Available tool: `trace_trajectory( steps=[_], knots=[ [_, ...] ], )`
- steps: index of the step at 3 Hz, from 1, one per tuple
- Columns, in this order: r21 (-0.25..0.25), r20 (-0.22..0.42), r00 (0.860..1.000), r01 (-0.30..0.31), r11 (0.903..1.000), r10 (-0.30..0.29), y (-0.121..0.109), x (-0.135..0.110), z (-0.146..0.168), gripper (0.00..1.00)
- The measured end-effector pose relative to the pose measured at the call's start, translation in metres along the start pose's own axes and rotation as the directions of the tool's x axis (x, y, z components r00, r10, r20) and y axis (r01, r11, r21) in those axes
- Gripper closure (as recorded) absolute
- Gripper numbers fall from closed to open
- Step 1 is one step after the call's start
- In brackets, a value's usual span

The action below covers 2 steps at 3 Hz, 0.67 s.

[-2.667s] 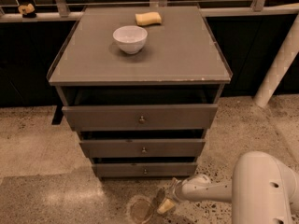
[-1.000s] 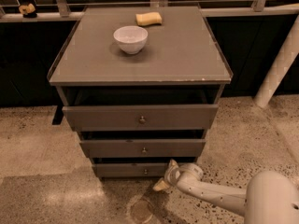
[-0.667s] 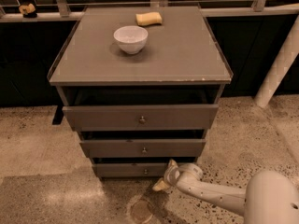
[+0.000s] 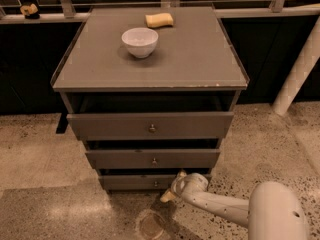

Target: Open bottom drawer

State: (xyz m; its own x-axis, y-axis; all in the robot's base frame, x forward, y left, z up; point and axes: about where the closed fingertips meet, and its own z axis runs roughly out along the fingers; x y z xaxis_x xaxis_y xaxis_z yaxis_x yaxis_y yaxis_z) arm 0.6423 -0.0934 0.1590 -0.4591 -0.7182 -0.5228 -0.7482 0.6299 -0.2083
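The bottom drawer [image 4: 131,182] is the lowest and narrowest of three grey-brown fronts on the cabinet, with a tiny brass knob [image 4: 156,184] at its centre. It stands out only slightly. My gripper [image 4: 173,185] is low by the floor, just right of the knob and close against the drawer front, with one yellowish fingertip up near the drawer's top edge and one lower down. The white arm runs in from the bottom right.
A white bowl [image 4: 140,42] and a yellow sponge [image 4: 159,20] sit on the cabinet top [image 4: 200,59]. The top drawer [image 4: 110,125] and the middle drawer [image 4: 120,159] stand slightly out. A white post [image 4: 299,74] stands at right. Speckled floor surrounds the cabinet.
The gripper has moved left, low by the floor, toward the bottom drawer's front, then held nearly still by the knob. The drawers have not visibly moved.
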Motion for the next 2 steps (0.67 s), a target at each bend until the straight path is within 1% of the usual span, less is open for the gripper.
trace_trajectory(
  steps=[2],
  knots=[
    [0.06, -0.01, 1.0, -0.014, 0.9981, 0.014, -0.008, 0.009, 0.018, 0.0]
  ],
)
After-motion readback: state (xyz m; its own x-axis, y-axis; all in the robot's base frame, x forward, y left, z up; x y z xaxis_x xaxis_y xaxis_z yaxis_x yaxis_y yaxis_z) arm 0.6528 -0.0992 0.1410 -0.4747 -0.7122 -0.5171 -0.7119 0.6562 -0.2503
